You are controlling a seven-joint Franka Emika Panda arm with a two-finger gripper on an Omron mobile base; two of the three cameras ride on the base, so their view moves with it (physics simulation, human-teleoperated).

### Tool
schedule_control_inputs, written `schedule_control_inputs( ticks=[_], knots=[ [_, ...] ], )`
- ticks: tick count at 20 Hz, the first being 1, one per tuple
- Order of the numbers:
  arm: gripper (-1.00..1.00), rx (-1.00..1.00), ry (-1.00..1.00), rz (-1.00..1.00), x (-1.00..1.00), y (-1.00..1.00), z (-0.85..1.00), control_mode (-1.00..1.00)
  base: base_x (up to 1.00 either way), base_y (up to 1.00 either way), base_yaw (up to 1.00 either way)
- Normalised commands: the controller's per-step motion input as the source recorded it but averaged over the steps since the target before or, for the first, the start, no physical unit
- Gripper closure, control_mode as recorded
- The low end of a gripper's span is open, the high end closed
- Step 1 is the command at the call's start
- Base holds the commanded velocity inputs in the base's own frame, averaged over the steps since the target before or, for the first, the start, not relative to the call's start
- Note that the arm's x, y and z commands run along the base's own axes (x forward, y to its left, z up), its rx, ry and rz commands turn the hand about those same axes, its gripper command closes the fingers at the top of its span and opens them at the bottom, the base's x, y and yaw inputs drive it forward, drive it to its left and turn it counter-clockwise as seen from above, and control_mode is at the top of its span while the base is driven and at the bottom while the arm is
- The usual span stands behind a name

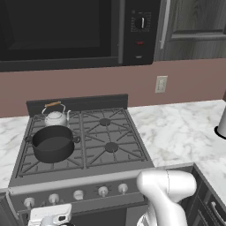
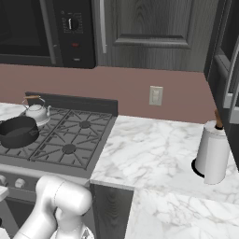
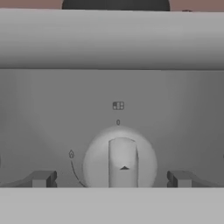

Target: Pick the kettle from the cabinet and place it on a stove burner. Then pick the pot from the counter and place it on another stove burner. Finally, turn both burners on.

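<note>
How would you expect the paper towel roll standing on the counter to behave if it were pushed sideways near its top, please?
The paper towel roll stands tall and narrow on a small dark base, so it would probably tip rather than slide. Being paper, it is likely light and soft to squeeze. Once down on the counter, its round shape would probably let it roll.

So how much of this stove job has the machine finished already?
Both placings look done: the small silvery kettle sits on the back-left burner and the wide dark pot on the front-left one. In hand: the open pincer faces a round silver stove knob, fingers either side, not yet gripping. Left: turning on both burners; no flames are visible.
</note>
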Motion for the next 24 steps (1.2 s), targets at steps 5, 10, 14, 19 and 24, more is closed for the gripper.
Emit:
schedule_control_inputs(
  ticks=[5, 10, 14, 19, 24],
  knots=[
    [-1.0, -0.01, 0.0, 0.01, 0.0, 0.0, 0.11, -1.0, 0.0, 0.0, 0.0],
    [-1.0, -0.01, 0.0, 0.0, 0.0, 0.0, 0.15, -1.0, 0.0, 0.0, 0.0],
    [1.0, 0.0, 0.0, 0.01, 0.13, 0.0, 0.03, -1.0, 0.0, 0.0, 0.0],
    [1.0, 0.0, 0.0, 0.02, 0.21, 0.01, -0.01, -1.0, 0.0, 0.0, 0.0],
    [1.0, 0.0, 0.0, 0.03, 0.17, 0.0, -0.06, -1.0, 0.0, 0.0, 0.0]
  ],
)
